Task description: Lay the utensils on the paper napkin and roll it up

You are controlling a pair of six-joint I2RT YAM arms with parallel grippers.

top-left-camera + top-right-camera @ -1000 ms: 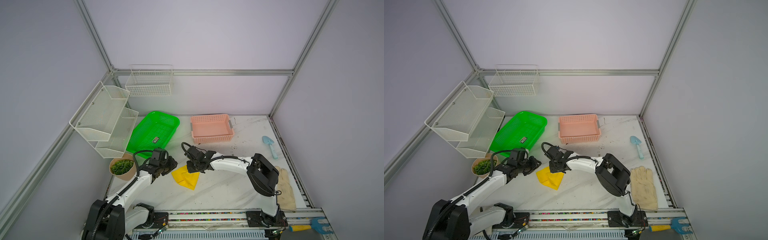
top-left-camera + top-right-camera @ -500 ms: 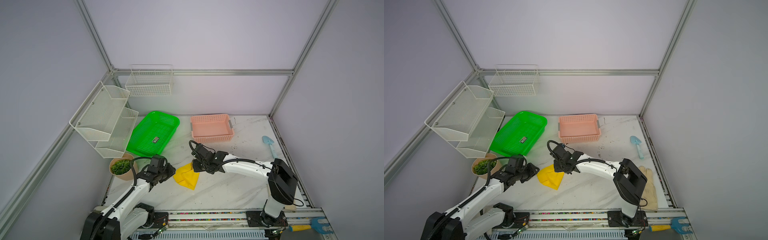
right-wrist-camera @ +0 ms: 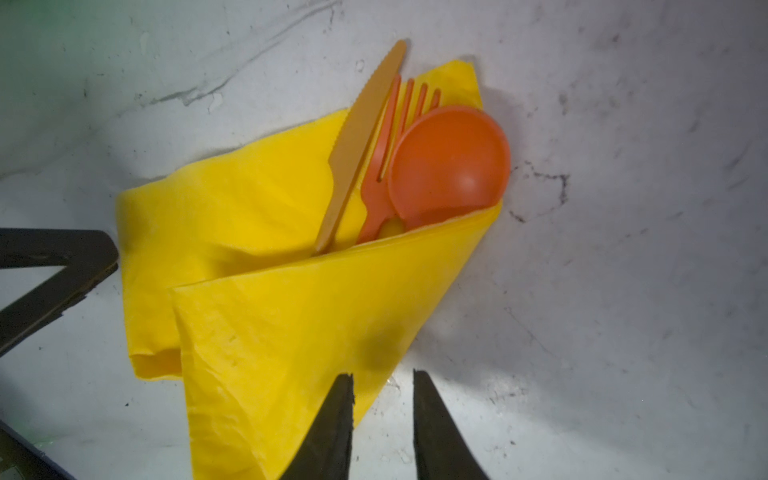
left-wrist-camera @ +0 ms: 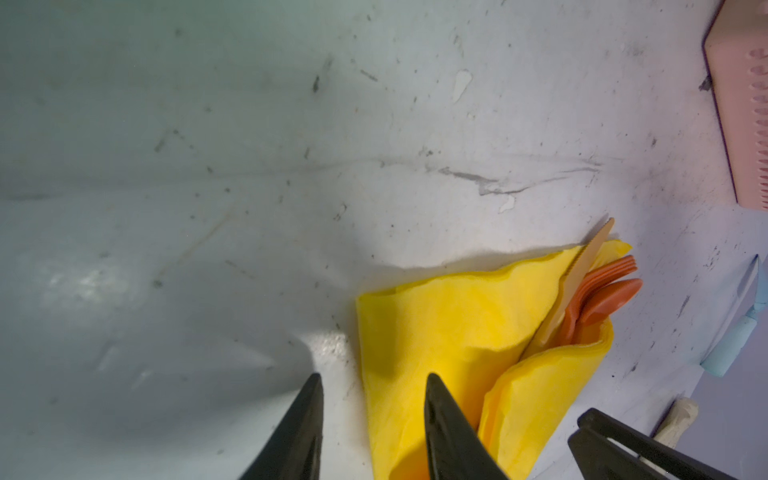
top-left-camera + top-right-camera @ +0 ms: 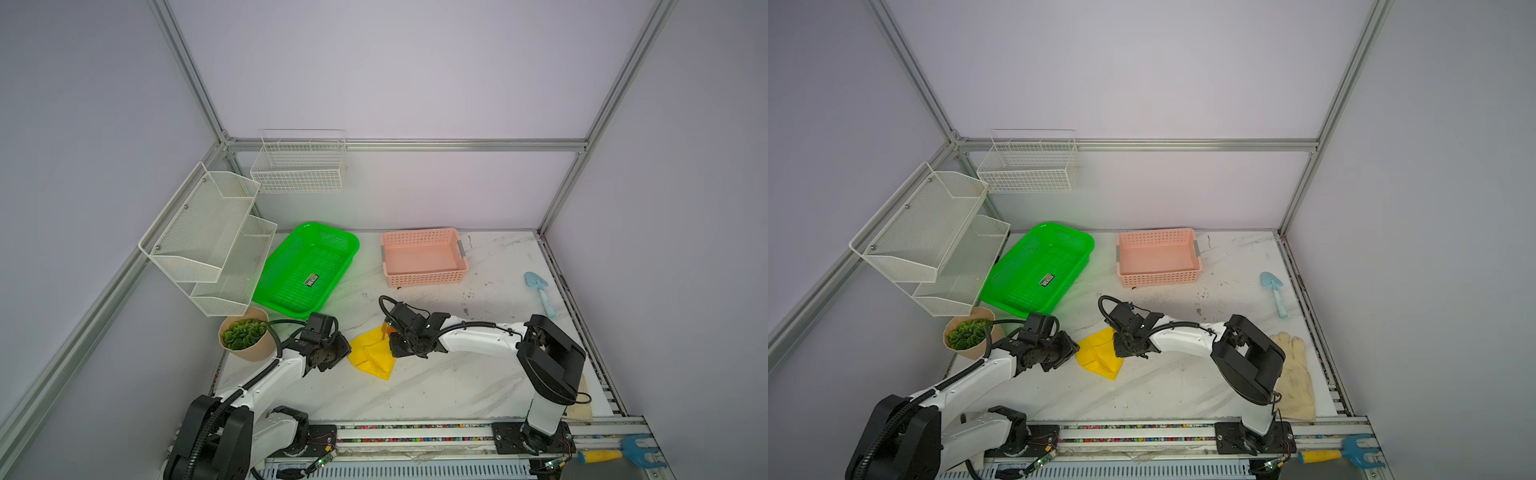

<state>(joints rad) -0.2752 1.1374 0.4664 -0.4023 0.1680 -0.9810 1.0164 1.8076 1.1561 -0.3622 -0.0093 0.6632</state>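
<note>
**A:** Room first?

**B:** Pale lilac-grey walls on three sides, edged with aluminium struts [image 5: 399,144]. On the left wall, a white two-tier mesh shelf [image 5: 208,232]. On the back wall, a white wire basket [image 5: 299,166].

**A:** And the surface?

**B:** White marble-patterned tabletop [image 5: 436,386], scuffed, streaked grey and speckled with dark flecks. Toward the back, a bright green plastic mesh tray [image 5: 291,286], and to its right a pink perforated plastic basket [image 5: 424,276]. At the left edge, below the shelf, a beige pot of green succulent [image 5: 245,336]. Along the right edge, a light-blue toy trowel [image 5: 540,291] and nearer the front a beige work glove [image 5: 1293,374]. On the front rail, far right, a blue rake with yellow handle [image 5: 619,453].

**A:** Napkin?

**B:** Bright yellow paper napkin [image 5: 372,357], lying on the marble between the two grippers, left of centre and nearer the front. Folded over into a loose cone. Tucked inside, heads poking out of the open end: an orange plastic spoon with round bowl [image 3: 449,162], a matching orange fork [image 3: 399,120] and a tan serrated plastic knife [image 3: 361,137].

**A:** Jaws?

**B:** Parted on the left gripper [image 4: 372,376], low at the napkin's left edge, one finger in front of the paper, nothing pinched. Parted by a narrower gap on the right gripper [image 3: 381,374], just at the fold's right edge, gripping nothing.
</note>
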